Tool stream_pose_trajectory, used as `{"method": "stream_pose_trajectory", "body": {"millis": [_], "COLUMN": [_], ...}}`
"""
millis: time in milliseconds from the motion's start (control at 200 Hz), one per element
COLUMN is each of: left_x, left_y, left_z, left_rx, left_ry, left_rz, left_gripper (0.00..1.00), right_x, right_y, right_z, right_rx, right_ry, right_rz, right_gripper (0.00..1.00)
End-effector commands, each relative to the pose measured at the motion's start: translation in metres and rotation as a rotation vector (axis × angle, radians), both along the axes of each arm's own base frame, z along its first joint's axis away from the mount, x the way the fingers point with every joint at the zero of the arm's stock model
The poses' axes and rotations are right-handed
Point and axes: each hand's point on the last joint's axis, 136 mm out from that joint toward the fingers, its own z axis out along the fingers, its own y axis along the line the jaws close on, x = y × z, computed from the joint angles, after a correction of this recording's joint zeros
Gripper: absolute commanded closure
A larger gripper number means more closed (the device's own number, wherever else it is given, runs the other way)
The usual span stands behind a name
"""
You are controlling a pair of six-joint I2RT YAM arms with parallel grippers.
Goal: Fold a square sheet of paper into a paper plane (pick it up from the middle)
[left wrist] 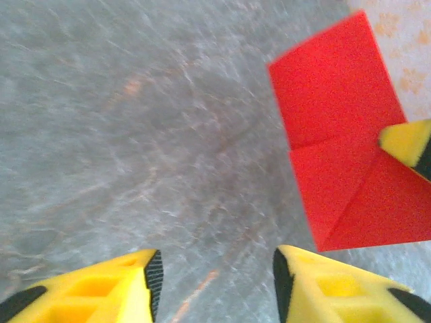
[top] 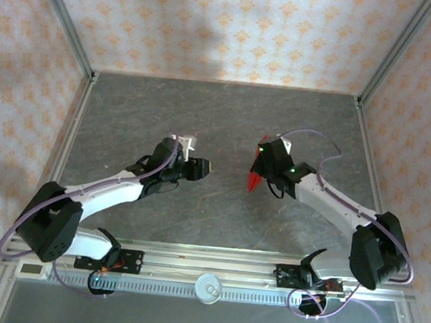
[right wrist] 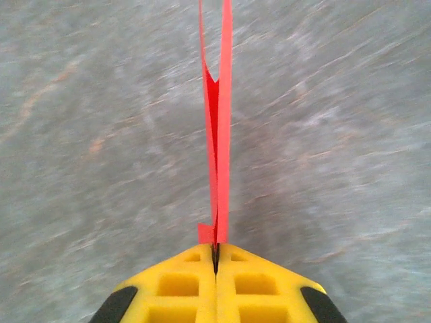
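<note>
Right gripper (right wrist: 215, 250) pinches the folded red paper (right wrist: 218, 134) edge-on; left gripper (left wrist: 217, 270) gapes, holding nothing.

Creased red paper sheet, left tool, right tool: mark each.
creased red paper sheet (left wrist: 337, 114), left wrist view, upper flap.
left tool (left wrist: 217, 264), left wrist view, between its fingertips.
right tool (right wrist: 215, 249), right wrist view, fingertip seam.

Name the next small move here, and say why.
Probably ease the left gripper toward the folded red paper to take a flap: its jaws stand open and empty, apart from the sheet, while the right gripper is shut on it.
</note>
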Motion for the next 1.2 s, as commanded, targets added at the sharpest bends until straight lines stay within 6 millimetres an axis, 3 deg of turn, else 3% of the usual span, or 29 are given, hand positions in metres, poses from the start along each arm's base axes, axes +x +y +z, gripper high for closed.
{"method": "stream_pose_trajectory", "body": {"millis": [0, 100, 180, 370, 435, 540, 641, 751, 826, 931, 1026, 1191], "left_x": [0.012, 0.011, 0.009, -0.002, -0.007, -0.012, -0.014, -0.015, -0.015, -0.017, -0.018, -0.015], "left_y": [0.031, 0.06, 0.082, 0.135, 0.147, 0.157, 0.159, 0.157, 0.15, 0.133, 0.115, 0.085], "left_z": [0.017, 0.019, 0.022, 0.03, 0.035, 0.041, 0.048, 0.051, 0.053, 0.058, 0.061, 0.046], "left_rx": [-0.013, 0.007, 0.017, -0.05, -0.067, -0.056, -0.036, -0.021, -0.023, -0.062, -0.117, -0.185], "left_ry": [-0.078, -0.099, -0.115, -0.172, -0.204, -0.234, -0.247, -0.247, -0.254, -0.275, -0.28, -0.176], "left_rz": [0.141, 0.241, 0.324, 0.529, 0.569, 0.595, 0.586, 0.567, 0.524, 0.426, 0.333, 0.201], "left_gripper": [0.45, 0.37, 0.29, 0.07, 0.03, 0.01, 0.01, 0.01, 0.01, 0.01, 0.01, 0.16], "right_x": [-0.008, -0.005, -0.003, -0.011, -0.014, -0.02, -0.022, -0.023, -0.026, -0.025, -0.027, -0.019], "right_y": [-0.056, -0.059, -0.05, 0.01, 0.032, 0.073, 0.114, 0.158, 0.177, 0.182, 0.172, 0.12], "right_z": [0.0, 0.004, 0.001, -0.037, -0.051, -0.072, -0.082, -0.07, -0.057, -0.035, -0.017, -0.01], "right_rx": [-0.457, -0.625, -0.676, -0.689, -0.686, -0.648, -0.488, -0.25, -0.116, 0.066, 0.253, 0.511], "right_ry": [0.026, 0.031, 0.027, 0.076, 0.102, 0.139, 0.169, 0.146, 0.132, 0.1, 0.065, 0.052], "right_rz": [-0.093, -0.097, -0.078, 0.13, 0.18, 0.266, 0.319, 0.39, 0.431, 0.439, 0.431, 0.312], "right_gripper": [0.97, 0.96, 0.95, 0.92, 0.92, 0.9, 0.86, 0.74, 0.64, 0.58, 0.56, 0.65]}}
